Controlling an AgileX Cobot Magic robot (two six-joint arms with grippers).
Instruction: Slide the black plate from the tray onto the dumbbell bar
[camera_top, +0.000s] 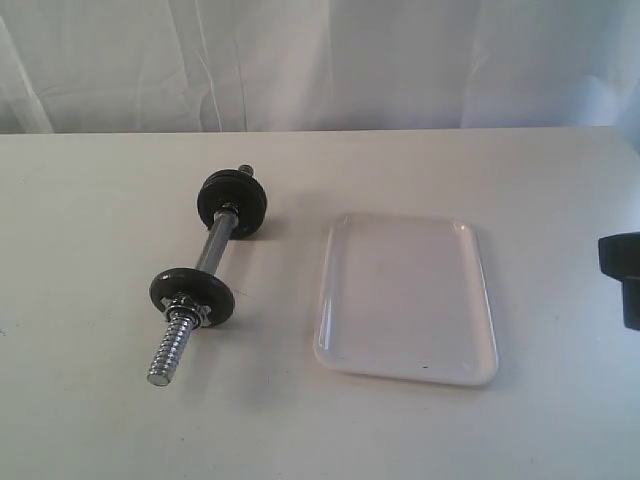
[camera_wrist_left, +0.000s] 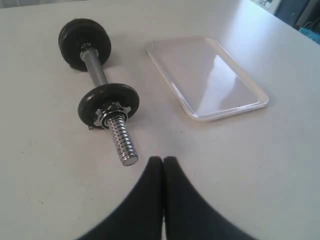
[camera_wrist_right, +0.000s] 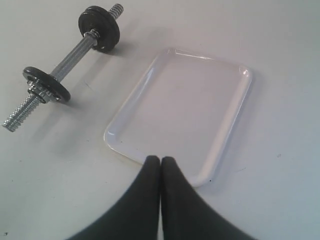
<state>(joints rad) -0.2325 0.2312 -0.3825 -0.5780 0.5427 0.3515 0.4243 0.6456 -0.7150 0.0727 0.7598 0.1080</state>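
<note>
Cream tabletop (camera_top: 80, 400) under the tray (camera_top: 405, 374), white curtain (camera_top: 300, 60) behind

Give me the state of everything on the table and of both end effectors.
tray, empty, flat on the table.
dumbbell bar, lying beside the tray, discs threaded on.
near disc, on the bar, nut against it.
far discs, on the bar's other end.
left end effector, shut, holding nothing.
right end effector, shut, holding nothing.
</note>
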